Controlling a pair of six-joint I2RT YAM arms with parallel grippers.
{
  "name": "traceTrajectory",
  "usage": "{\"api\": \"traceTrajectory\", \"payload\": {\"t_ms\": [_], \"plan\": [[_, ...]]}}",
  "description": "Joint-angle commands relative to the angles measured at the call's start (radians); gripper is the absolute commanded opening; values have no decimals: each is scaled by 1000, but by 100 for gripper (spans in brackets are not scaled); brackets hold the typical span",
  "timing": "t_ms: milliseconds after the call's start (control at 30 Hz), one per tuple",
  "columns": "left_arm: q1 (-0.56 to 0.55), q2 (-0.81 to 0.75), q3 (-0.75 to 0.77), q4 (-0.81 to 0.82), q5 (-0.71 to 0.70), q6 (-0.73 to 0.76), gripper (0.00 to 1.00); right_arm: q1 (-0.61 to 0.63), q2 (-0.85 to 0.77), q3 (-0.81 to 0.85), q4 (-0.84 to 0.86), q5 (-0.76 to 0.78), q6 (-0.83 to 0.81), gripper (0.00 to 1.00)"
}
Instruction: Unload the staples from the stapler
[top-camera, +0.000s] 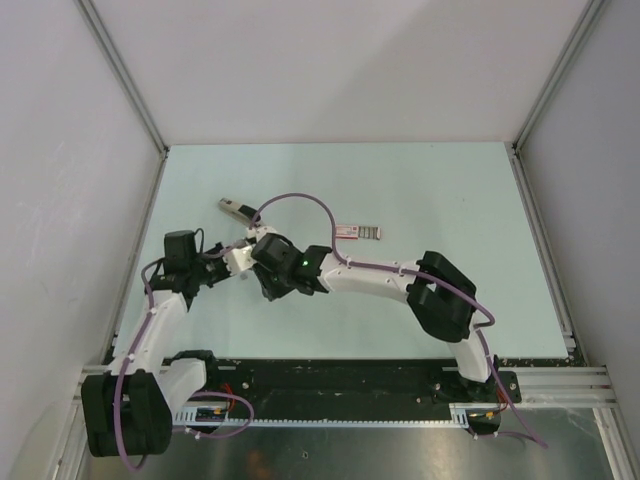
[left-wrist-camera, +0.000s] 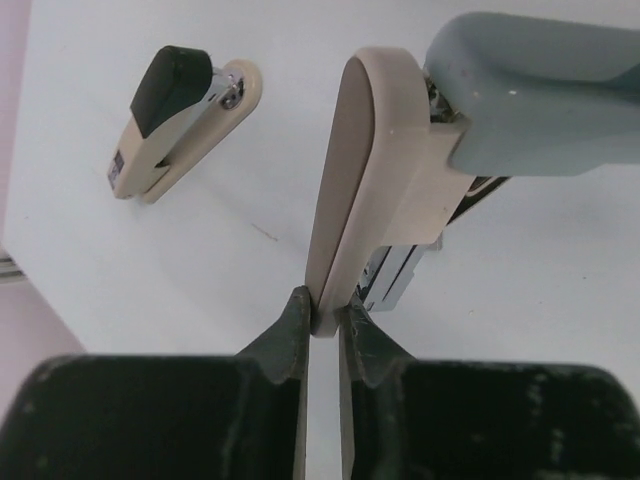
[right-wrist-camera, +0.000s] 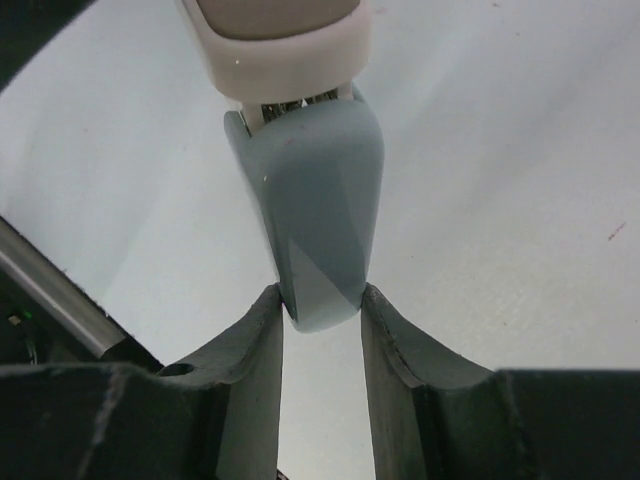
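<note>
The stapler is held above the table between both grippers. My left gripper is shut on the tip of its beige base. My right gripper is shut on the tip of its blue-grey top cover, which in the left wrist view stands swung away from the base. The metal magazine shows between the two parts; what it holds is hidden. A short grey strip of staples lies on the table beyond the arms, with a small pink-white piece at its left end.
A second stapler, beige with a black top, lies on the pale table behind the held one. Grey walls enclose the table on three sides. A metal rail runs along the near edge.
</note>
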Motion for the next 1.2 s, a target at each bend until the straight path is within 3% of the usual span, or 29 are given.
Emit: {"api": "traceTrajectory", "payload": {"t_ms": [0,100,233,367,600,733,833,1033,1167], "plan": [[-100,-22,-21,54,-56,160,0,84,30,115,58,67,-104,0],[-102,5,15,31,-37,53,5,80,31,154,59,57,-78,0],[-102,31,91,-73,60,-79,32,49,16,206,45,30,-28,0],[-101,23,156,-179,195,-175,48,1,-11,218,36,-9,25,0],[-102,27,303,-471,381,-160,63,-35,-50,204,27,-4,43,0],[-81,31,340,-554,421,-151,90,-44,-62,199,14,-7,46,0],[26,68,398,-558,494,-200,98,-54,-65,201,-9,-7,45,0],[352,224,553,-559,756,-349,99,-66,-69,194,-64,6,37,0],[471,280,570,-559,830,-353,99,-72,-56,192,-95,6,33,0]]}}
